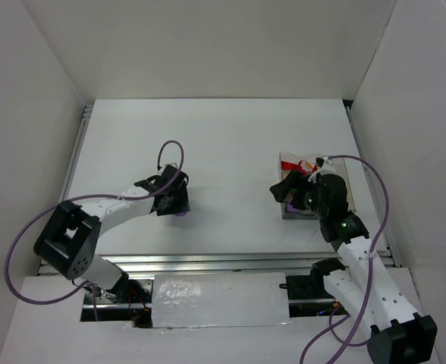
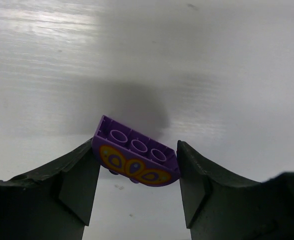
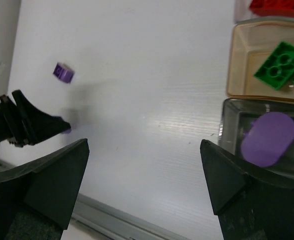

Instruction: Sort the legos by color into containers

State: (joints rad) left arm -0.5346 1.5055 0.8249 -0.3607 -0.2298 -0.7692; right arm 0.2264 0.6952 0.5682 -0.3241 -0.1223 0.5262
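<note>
- Note that the left gripper point(image 2: 137, 150) is clamped on a purple brick point(image 2: 135, 160). One finger presses each end, and the brick is tilted between them.
- You cannot tell whether the brick rests on the table point(image 1: 230, 144) or is raised off it.
- In the top view, find this grip at left-centre of the table, well apart from the containers point(image 3: 242, 55) at the right.
- Note that the right gripper point(image 3: 143, 145) is spread wide and grasps nothing. It hangs at the near-left edge of the containers.
- Check the bins: red bricks point(image 3: 272, 6) in the far one, green bricks point(image 3: 281, 62) in the middle, a rounded purple piece point(image 3: 267, 137) in the nearest.
- A small purple piece point(image 3: 63, 72) lies loose near the left gripper.
- Bare table lies between the grippers. White side walls point(image 1: 33, 114) and a metal rail point(image 1: 75, 167) bound the edges.
</note>
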